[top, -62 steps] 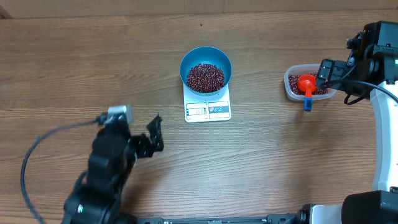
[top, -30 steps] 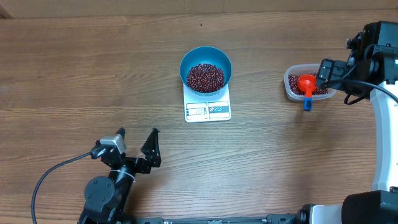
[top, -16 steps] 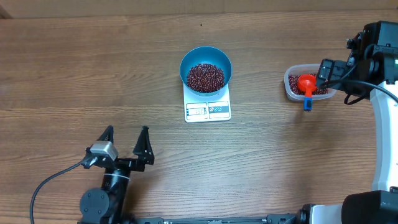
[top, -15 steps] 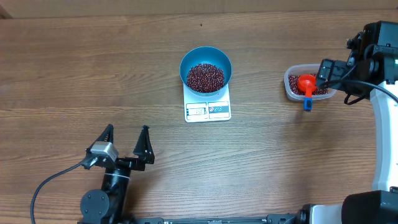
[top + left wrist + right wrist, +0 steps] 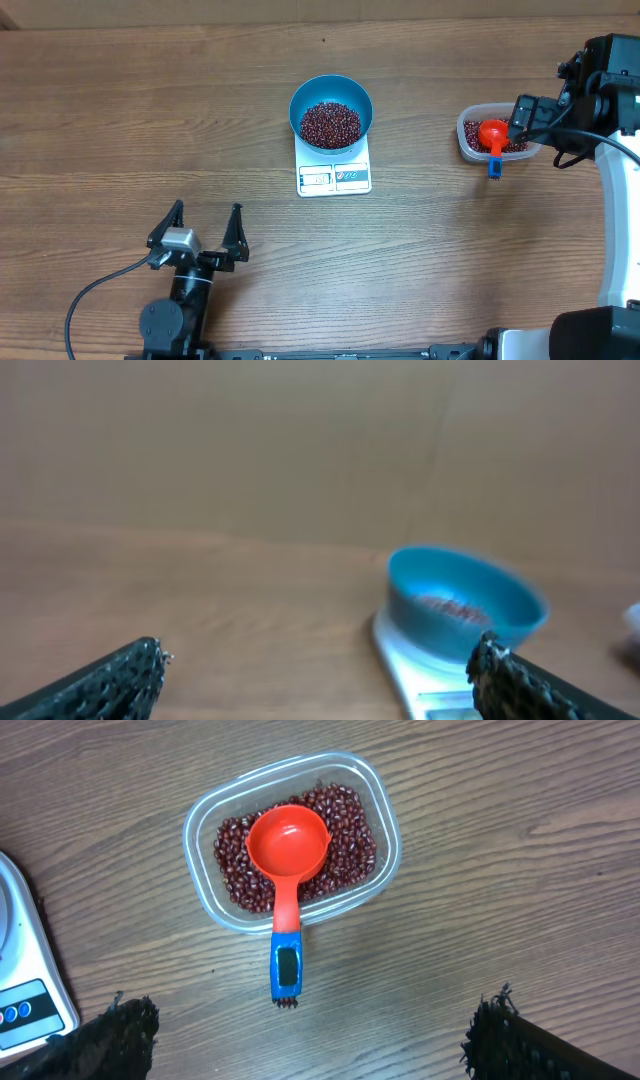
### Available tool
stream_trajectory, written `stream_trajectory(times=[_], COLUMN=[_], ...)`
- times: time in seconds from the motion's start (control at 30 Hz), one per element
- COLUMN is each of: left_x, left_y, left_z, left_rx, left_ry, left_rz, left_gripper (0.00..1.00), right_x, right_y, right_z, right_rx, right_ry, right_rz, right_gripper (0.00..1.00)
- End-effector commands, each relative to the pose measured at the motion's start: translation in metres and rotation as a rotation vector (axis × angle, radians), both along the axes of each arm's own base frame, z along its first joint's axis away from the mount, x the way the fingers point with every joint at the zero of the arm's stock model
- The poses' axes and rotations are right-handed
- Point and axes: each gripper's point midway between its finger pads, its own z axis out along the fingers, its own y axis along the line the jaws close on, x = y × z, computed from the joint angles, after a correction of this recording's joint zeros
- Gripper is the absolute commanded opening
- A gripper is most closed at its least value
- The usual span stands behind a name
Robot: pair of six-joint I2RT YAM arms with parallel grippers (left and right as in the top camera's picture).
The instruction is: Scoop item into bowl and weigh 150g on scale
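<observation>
Beans (image 5: 331,122): heaped in the blue bowl (image 5: 296,104) on the scale (image 5: 334,178); more in the tub (image 5: 378,815)
Scoop (image 5: 289,845): cup in the tub; handle points back between the right fingers (image 5: 120,1035)
Right fingers: wide open, empty; nearer
Left fingers (image 5: 232,225): wide open, empty; well apart

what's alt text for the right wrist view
Clear tub of dark red beans on a wooden table, a red scoop resting in it, blue-tipped handle over the rim. The open right gripper frames the bottom; scale corner at left.
</observation>
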Motion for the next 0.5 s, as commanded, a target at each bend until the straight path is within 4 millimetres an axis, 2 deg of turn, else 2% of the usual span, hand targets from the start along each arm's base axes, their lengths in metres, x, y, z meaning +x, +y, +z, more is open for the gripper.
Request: stream_trajectory(times=[0.0,0.03,0.17,0.47], left_x=[0.000,0.000,0.000,0.000], left_y=[0.008,0.011,0.017,0.019], left_z=[-0.019,-0.024,-0.023,-0.024], left_rx=[0.073,0.082,0.121,0.192], left_ry=[0.066,0.086,0.079,0.076], left_rz=[0.022,0.033,0.057,0.070], left_gripper=[1.00,1.00,0.99,1.00], right_x=[0.003,0.003,0.003,0.003], right_y=[-0.001,-0.001,-0.001,-0.001], right_z=[0.008,0.008,0.008,0.008], right_rx=[-0.014,-0.014,-0.014,-0.014], right_ry=[-0.025,-0.025,-0.025,-0.025], right_rz=[0.000,0.000,0.000,0.000], right_gripper=[1.00,1.00,1.00,1.00])
